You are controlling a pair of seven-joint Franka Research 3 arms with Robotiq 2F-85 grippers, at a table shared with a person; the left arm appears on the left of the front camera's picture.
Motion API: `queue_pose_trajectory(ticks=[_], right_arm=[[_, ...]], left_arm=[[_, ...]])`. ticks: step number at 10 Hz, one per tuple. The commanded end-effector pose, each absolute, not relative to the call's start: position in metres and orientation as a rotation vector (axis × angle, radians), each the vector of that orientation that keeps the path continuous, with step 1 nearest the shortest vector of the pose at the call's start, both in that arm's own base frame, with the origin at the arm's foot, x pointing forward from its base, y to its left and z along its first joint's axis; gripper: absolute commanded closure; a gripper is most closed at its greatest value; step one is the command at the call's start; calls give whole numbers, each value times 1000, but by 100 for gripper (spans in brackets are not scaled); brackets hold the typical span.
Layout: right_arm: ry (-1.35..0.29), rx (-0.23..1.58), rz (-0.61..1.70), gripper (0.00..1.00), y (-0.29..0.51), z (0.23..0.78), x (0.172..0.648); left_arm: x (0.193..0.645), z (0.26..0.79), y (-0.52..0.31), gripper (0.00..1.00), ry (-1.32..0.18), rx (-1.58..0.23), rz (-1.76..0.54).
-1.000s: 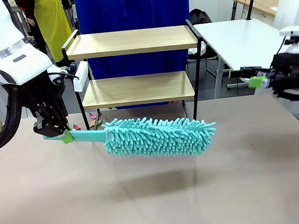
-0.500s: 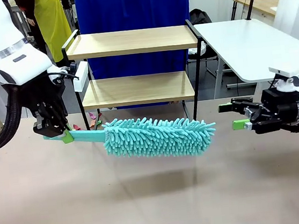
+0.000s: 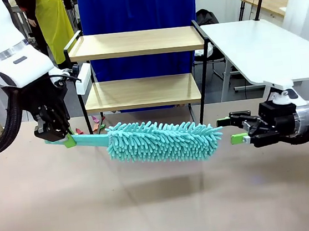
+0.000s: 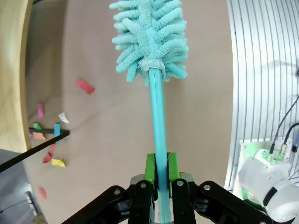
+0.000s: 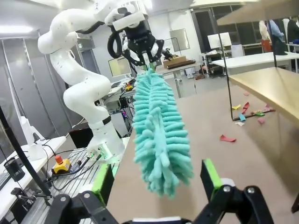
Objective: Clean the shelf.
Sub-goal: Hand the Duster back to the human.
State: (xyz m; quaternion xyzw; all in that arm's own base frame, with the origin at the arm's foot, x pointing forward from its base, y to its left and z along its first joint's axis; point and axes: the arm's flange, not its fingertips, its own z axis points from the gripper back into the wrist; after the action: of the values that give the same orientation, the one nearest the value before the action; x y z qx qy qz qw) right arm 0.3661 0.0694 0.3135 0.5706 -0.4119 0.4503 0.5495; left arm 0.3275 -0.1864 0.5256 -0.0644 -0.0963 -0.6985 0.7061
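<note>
Brown tabletop (image 3: 153, 205) — the shelf (image 3: 138, 67) at its far edge, paper scraps (image 4: 51, 154) by its foot. Left gripper (image 3: 62, 138) clamped on the duster (image 3: 163, 141) handle. Right gripper (image 3: 235, 129) spread wide at the fluffy tip. Advice: close squarely, fibres centred.

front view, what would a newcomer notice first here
The fluffy turquoise duster, held level above the brown table by its handle in the shut left gripper. Next, the open right gripper pointing at the duster's tip from the right. Behind stands the shelf, with coloured paper scraps near its left foot.
</note>
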Motion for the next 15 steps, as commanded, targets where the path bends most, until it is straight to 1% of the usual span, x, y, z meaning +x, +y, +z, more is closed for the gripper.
queue_pose_trajectory(ticks=[1,7,12,13,14,15], right_arm=[[-1011,1311,1072,0,89,306,353],[-991,1364,1051,0,135,279,355],[-981,1431,1076,0,167,283,369],[-982,1441,1074,9,170,283,371],[-962,1446,1068,59,169,283,372],[-971,1453,1066,68,167,284,373]], left_arm=[[326,529,-184,87,-222,-156,-1563],[326,529,-184,87,-222,-156,-1563],[326,529,-184,87,-222,-156,-1563],[326,529,-184,87,-222,-156,-1563],[326,529,-184,87,-222,-156,-1563],[326,529,-184,87,-222,-156,-1563]])
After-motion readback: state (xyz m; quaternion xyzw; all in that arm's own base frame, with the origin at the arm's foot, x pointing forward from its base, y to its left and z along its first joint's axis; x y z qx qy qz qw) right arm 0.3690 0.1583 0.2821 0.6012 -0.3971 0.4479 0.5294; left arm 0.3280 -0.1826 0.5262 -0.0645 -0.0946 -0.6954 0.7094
